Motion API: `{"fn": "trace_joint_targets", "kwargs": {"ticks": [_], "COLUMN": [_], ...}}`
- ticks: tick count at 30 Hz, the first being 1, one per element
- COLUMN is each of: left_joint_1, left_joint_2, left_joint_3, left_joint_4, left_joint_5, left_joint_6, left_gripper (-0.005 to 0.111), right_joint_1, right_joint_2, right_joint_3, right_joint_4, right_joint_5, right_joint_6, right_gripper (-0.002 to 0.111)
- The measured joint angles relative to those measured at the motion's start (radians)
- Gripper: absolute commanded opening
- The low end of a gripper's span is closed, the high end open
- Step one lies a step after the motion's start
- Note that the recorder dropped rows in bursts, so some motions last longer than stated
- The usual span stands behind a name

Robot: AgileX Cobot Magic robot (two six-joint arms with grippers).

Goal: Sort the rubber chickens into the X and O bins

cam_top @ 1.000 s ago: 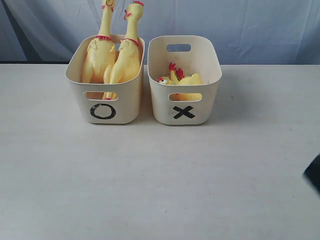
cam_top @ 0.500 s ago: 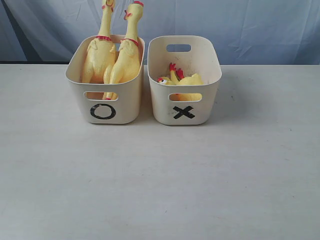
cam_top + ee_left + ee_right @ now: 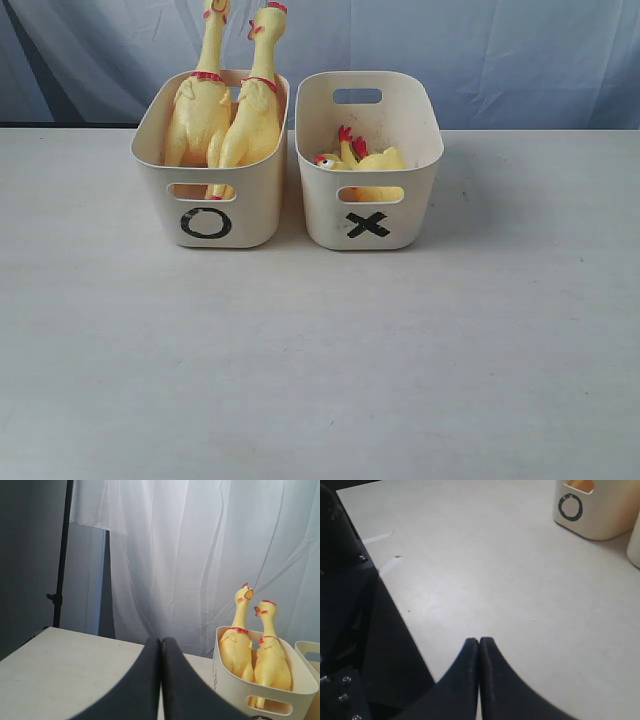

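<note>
Curtain [image 3: 480, 50] behind O bin [image 3: 158, 212], X bin [image 3: 415, 195]

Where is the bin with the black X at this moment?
In the exterior view the X bin stands on the table, right of centre, close beside the O bin on its left; small rubber chickens lie inside it.

Our left pincer [image 3: 160, 641] was closed and empty, its two dark fingers [image 3: 142, 680] pressed flat together and aimed roughly level. Our right pincer [image 3: 479, 641] was likewise closed and empty, tips touching, tilted downward.
</note>
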Motion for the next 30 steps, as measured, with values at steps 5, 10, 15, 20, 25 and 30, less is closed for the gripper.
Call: {"fn": "trace_joint_targets", "kwargs": {"ticks": [5,10,15,20,25,30], "left_joint_1": [0.0,0.0,0.0,0.0,0.0,0.0], "left_joint_2": [0.0,0.0,0.0,0.0,0.0,0.0], "left_joint_3": [0.0,0.0,0.0,0.0,0.0,0.0], "left_joint_4": [0.0,0.0,0.002,0.002,0.002,0.002], "left_joint_5": [0.0,0.0,0.0,0.0,0.0,0.0], "left_joint_6": [0.0,0.0,0.0,0.0,0.0,0.0], "left_gripper": [0.0,0.0,0.0,0.0,0.0,0.0], "right_joint_1": [0.0,0.0,0.0,0.0,0.0,0.0], "right_joint_2": [0.0,0.0,0.002,0.002,0.002,0.0], "right_joint_3": [0.0,0.0,0.0,0.109,0.173,0.173], "right_joint_4": [0.0,-0.046,-0.523,-0.998,-1.051,-1.066], "right_joint_5": [-0.169,-0.496,-0.758,-0.962,-1.022,-0.866], "right_joint_6": [0.089,0.22,0.502,0.944,1.017,1.023], "right_gripper": [-0.001,-0.001,-0.001,-0.001,-0.001,-0.001]}}
